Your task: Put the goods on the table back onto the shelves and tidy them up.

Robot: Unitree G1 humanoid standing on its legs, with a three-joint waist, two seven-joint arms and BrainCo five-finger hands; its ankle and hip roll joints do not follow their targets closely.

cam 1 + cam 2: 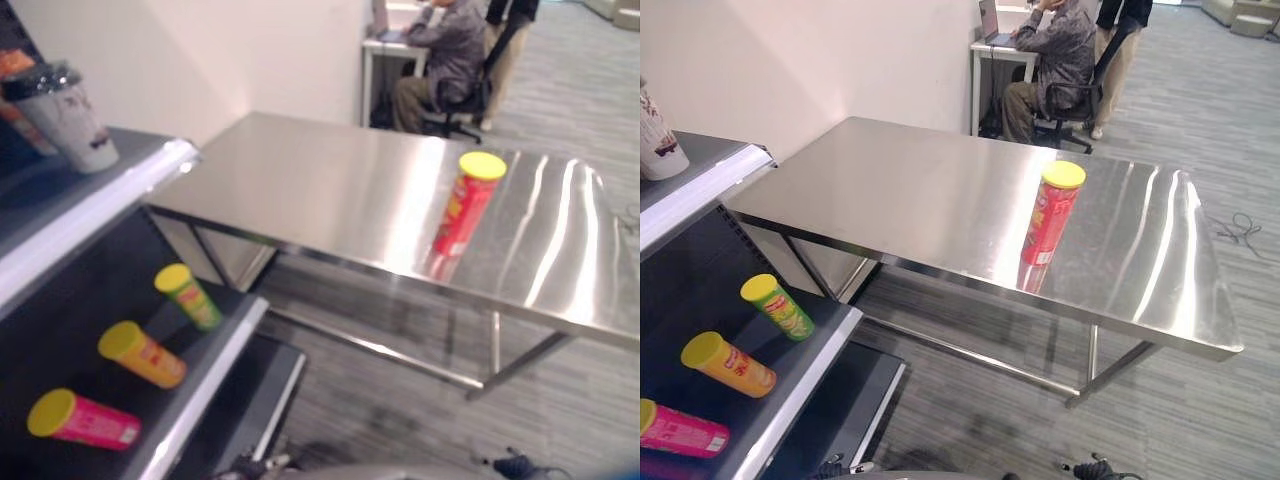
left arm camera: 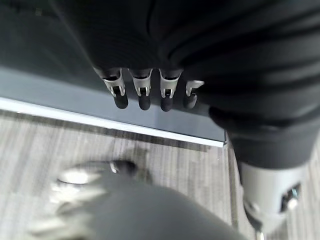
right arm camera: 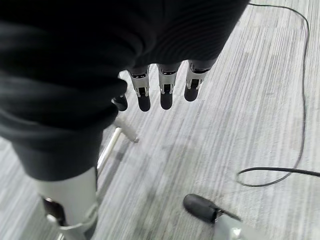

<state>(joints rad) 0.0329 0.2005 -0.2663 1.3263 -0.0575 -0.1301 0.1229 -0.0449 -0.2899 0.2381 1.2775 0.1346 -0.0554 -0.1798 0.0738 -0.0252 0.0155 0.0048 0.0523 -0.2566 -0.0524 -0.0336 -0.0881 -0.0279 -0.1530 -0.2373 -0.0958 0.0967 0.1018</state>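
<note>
A red chip can (image 1: 1049,214) with a yellow lid stands upright on the steel table (image 1: 920,200), toward its right half and apart from every edge. On the shelf (image 1: 805,385) to the left stand three more cans — green (image 1: 778,307), orange (image 1: 728,363) and pink (image 1: 680,430). The left hand (image 2: 145,92) and right hand (image 3: 162,92) both hang over the floor — fingers straight and relaxed, holding nothing.

We see a red can (image 1: 1050,216) with a yellow lid on the bare silver table (image 1: 920,190); on the dark shelf (image 1: 800,385) stand green (image 1: 780,306), orange (image 1: 728,364) and pink (image 1: 680,430) cans, all yellow-lidded. The carpet (image 1: 1200,130) is grey with fine stripes.
</note>
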